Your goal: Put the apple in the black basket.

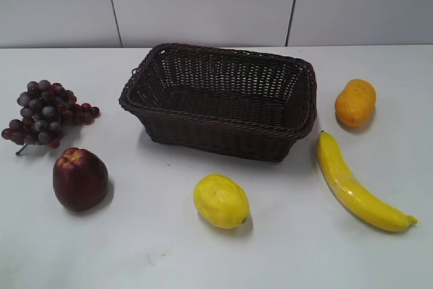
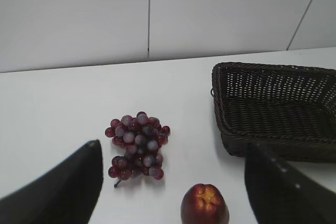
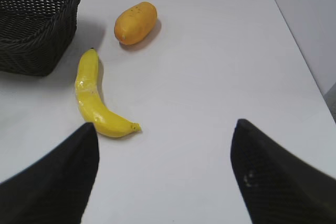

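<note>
The dark red apple [image 1: 80,178] stands on the white table at the front left, left of the black basket [image 1: 223,137]. In the left wrist view the apple [image 2: 205,204] lies low between the jaws of my left gripper [image 2: 172,145], which is open and empty above the table. The basket's near corner shows to the right in that view [image 2: 273,145]. My right gripper [image 3: 165,127] is open and empty over bare table at the right. Neither gripper shows in the exterior view.
A bunch of purple-red grapes [image 1: 44,114] lies behind the apple, also seen in the left wrist view [image 2: 137,144]. A yellow lemon [image 1: 220,201] lies in front of the basket. A banana [image 1: 355,184] and an orange fruit [image 1: 355,102] lie to its right.
</note>
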